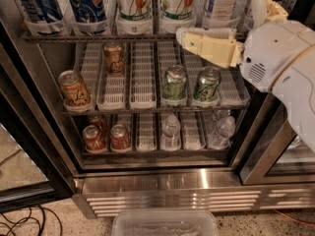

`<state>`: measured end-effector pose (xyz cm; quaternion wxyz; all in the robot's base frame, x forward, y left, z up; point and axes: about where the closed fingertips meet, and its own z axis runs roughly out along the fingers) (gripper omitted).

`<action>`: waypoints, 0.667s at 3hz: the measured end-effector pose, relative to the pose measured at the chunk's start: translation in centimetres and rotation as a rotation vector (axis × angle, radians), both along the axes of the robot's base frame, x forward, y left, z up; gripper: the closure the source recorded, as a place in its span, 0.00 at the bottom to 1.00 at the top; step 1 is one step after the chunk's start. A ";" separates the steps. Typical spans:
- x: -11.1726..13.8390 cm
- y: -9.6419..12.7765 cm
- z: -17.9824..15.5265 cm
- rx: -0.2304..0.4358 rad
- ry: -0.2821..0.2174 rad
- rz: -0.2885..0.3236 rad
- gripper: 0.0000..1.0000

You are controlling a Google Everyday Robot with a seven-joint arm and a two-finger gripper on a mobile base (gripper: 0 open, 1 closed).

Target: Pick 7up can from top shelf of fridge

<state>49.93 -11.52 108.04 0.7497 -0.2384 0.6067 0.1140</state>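
The cream-coloured tool (189,39) — wide or narrow, I cannot tell — hovers at the front edge of the grey wire top shelf (88,36), just below a tall white-silver 7up can (175,1).

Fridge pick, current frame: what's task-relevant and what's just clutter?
Job:
- 7up can, one of two side by side
- top shelf
- fridge
- gripper, at the shelf's front edge just below that can

Lying about:
- Pepsi cans, top shelf
- green cans and brown cans, middle shelf
- red cans and water bottles, bottom shelf
- plastic bin, on the floor
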 end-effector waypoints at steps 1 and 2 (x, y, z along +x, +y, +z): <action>0.1 0.8 0.0 0.046 0.024 0.026 0.13; 0.7 1.8 -0.1 0.076 0.039 0.047 0.12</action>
